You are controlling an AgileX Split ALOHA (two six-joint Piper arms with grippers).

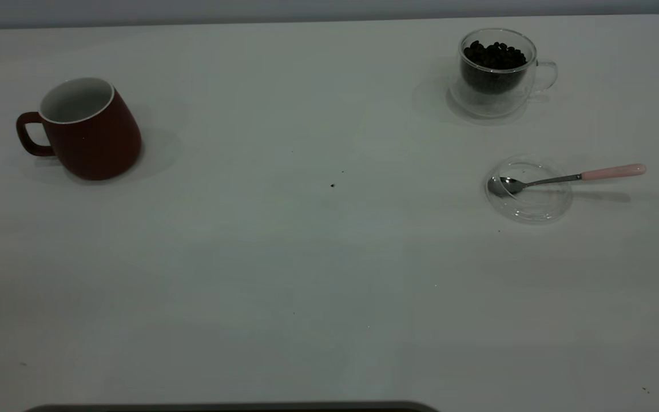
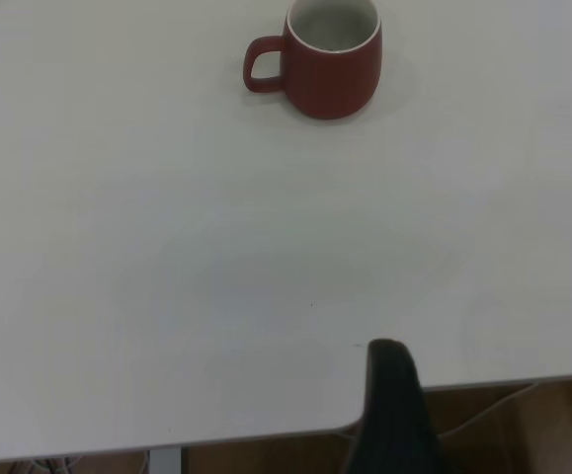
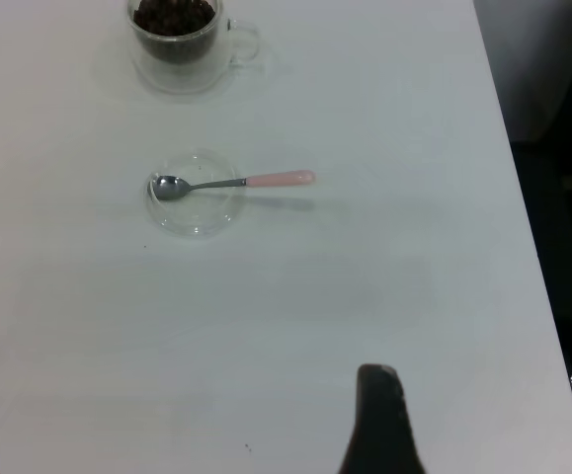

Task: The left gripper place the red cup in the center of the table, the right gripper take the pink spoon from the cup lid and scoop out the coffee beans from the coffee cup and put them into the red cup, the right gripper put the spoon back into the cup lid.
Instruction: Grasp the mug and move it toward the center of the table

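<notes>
The mug (image 1: 86, 129) stands at the surface's (image 1: 284, 274) left, untouched; the spoon (image 1: 570, 178) rests in the lid (image 1: 530, 200) near the bean cup (image 1: 496, 71). Whether either gripper is open, I cannot tell.

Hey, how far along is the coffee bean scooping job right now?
Nothing looks done yet. The red cup stands at the table's left side, not the center. The pink spoon lies with its bowl in the cup lid, and the coffee beans fill the coffee cup. Neither gripper holds anything. Every step remains.
</notes>
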